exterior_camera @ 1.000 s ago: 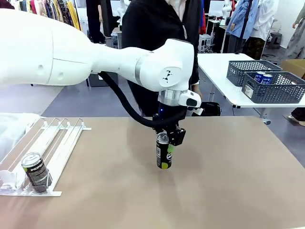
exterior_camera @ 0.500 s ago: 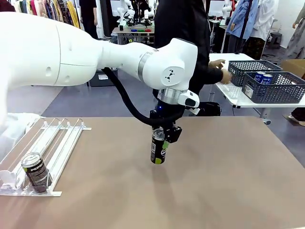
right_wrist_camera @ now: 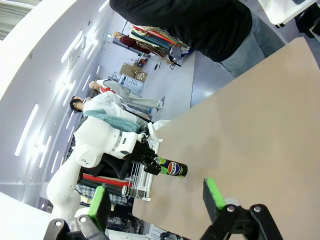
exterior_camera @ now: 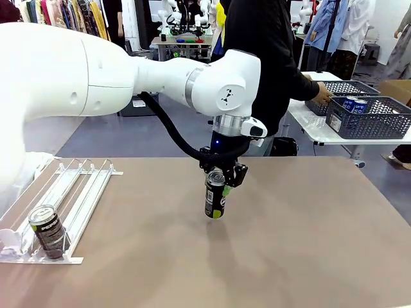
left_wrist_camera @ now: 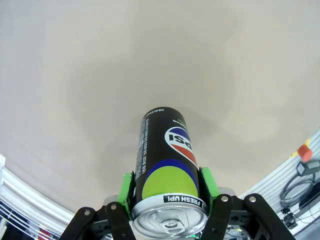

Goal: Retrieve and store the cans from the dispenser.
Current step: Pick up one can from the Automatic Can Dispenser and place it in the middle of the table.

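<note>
Nearest the robot's edge, well off to the left of the left claw, the flat white wire-rail dispenser (exterior_camera: 80,196) is lying with its low end toward the robot. A short dark can with a silver top (exterior_camera: 48,231) is sitting in one lane at that low end, leaning back just behind the clear stopper (exterior_camera: 13,242).

Mid-table, the left claw (exterior_camera: 221,178) (left_wrist_camera: 167,187) is grasping a slim black can with blue, red-white and lime-green print (exterior_camera: 215,200) (left_wrist_camera: 165,150). The green pads (left_wrist_camera: 207,181) are pressing on opposite sides of it, just under the silver top. The can is hanging upright directly below the claw, over a bare stretch of the tan table (exterior_camera: 308,244). Cannot tell whether its base is touching the tabletop.

The right claw (right_wrist_camera: 156,197) is standing released, with its pads spread wide and nothing between them. Well ahead of it across the table, the left arm is showing with the black can (right_wrist_camera: 172,169), and the dispenser (right_wrist_camera: 142,182) is just beyond that.

Beyond the left claw, off the table's far edge, a person in a dark top (exterior_camera: 263,58) is standing. One hand (exterior_camera: 324,96) is reaching toward the grey lattice plastic baskets (exterior_camera: 372,122), which are sitting on a white side table (exterior_camera: 302,122) far to the claw's right. Blue cans (exterior_camera: 353,104) are standing in the nearer basket.
</note>
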`<action>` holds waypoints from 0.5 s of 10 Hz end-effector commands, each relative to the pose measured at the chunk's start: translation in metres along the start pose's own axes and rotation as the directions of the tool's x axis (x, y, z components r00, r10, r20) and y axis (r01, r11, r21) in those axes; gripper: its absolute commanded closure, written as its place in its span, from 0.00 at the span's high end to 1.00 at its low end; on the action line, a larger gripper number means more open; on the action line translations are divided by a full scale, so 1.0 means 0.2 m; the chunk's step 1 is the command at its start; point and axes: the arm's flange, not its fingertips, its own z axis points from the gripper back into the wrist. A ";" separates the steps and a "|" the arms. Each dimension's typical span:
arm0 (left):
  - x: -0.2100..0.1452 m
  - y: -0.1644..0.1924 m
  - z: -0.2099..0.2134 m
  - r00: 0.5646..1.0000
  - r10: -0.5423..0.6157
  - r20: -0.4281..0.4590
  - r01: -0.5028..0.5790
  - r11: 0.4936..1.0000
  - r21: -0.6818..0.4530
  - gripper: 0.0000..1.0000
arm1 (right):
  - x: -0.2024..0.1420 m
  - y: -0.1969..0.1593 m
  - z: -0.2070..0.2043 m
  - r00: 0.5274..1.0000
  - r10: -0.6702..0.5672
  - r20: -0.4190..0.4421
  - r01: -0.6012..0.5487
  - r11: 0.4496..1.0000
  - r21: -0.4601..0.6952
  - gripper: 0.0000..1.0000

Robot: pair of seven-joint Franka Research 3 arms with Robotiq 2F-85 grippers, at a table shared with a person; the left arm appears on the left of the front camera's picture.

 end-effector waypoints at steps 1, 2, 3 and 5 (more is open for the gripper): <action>0.00 -0.02 0.04 1.000 -0.002 -0.004 0.002 1.000 -0.011 0.00 | 0.02 0.01 -0.01 1.000 0.024 0.018 -0.024 1.000 0.020 1.00; -0.01 -0.02 0.04 1.000 -0.011 -0.006 0.011 1.000 -0.009 0.57 | 0.02 0.01 -0.01 1.000 0.024 0.018 -0.024 1.000 0.020 1.00; 0.00 -0.02 0.04 1.000 -0.013 -0.007 0.013 1.000 -0.008 1.00 | 0.02 0.01 -0.01 1.000 0.024 0.018 -0.024 1.000 0.020 1.00; -0.01 -0.02 0.04 1.000 -0.017 -0.004 0.017 1.000 -0.006 1.00 | 0.02 0.01 -0.01 1.000 0.024 0.018 -0.024 1.000 0.020 1.00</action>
